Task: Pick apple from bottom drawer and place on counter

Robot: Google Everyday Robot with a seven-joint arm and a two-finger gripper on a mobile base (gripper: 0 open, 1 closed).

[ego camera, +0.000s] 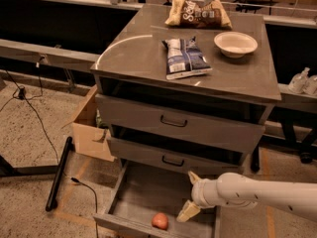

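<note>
- The claw (189,195) is seen spread wide above the bottom drawer (143,192). The apple (159,220) is left lying near the drawer's front wall, just beside the claw and not yet touched.
- The round apple could be nudged and sent rolling if it is met off-centre by one finger.
- The front wall could be struck if the claw is lowered carelessly.
- The table (133,53) is shared with a bowl (236,43) and a chip bag (185,58), which could be bumped at placing.

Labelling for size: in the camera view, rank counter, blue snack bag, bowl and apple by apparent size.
1. counter
2. blue snack bag and bowl: too alike to rank
3. apple, smallest, in the bottom drawer beside the open gripper
</note>
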